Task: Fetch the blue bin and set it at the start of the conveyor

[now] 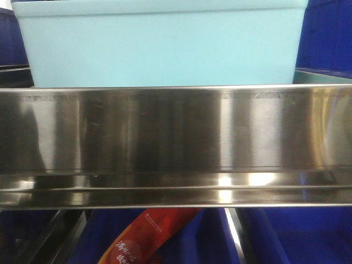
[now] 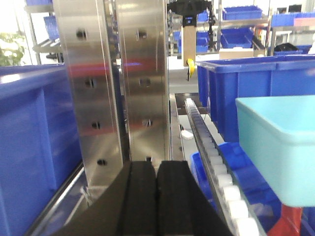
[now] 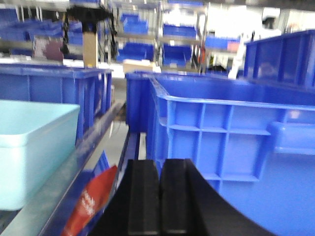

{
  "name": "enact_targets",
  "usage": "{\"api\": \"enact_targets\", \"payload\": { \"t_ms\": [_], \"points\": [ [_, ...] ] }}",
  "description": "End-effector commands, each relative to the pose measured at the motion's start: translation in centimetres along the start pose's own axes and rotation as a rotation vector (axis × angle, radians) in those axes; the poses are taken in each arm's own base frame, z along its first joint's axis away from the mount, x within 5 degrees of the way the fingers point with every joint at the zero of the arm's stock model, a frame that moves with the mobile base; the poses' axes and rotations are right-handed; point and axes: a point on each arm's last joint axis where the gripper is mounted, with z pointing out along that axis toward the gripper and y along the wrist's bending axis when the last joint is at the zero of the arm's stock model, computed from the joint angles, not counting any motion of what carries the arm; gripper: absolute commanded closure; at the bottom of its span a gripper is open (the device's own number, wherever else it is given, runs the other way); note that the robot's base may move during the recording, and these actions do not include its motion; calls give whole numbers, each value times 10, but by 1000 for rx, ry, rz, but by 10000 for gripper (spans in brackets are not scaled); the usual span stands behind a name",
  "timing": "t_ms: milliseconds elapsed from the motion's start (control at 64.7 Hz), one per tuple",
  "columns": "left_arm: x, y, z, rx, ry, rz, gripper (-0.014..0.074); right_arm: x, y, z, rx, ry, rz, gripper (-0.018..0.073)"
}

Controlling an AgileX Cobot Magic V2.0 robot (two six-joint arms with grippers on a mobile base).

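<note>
Only the front view shows the bin square-on: it stands just behind the steel rail, filling the upper frame, with a red packet on the level below. The left wrist view has the bin at its right edge, beside a line of white rollers, with steel uprights ahead. The left gripper points level at them, pads pressed together, holding nothing. In the right wrist view the bin lies to the left. The right gripper, likewise closed and empty, faces a bright blue crate.
</note>
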Motion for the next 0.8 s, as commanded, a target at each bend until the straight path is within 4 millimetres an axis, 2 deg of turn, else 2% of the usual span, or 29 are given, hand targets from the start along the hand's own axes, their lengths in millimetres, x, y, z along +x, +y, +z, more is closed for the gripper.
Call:
{"api": "enact_targets", "payload": {
  "t_ms": [0,155,294,433,572,695,788],
  "points": [
    [-20,2,3,-7,27,2,707,-14,-1,0,1,81,-5,721],
    [-57,3,21,5,112,-21,707,-50,-3,13,-1,157,-5,721],
    [-84,5,43,6,262,-25,707,-81,-4,32,-4,217,-3,721],
    [-102,5,65,9,292,-28,707,-105,-5,54,-7,252,-2,721],
    [-108,5,72,11,252,-28,707,-115,-5,68,-6,225,-2,721],
    [-114,4,74,13,181,-30,707,-116,-5,72,-14,213,11,721],
    [-113,3,81,21,197,-42,707,-116,-4,79,-19,233,17,721]
  ]
}}
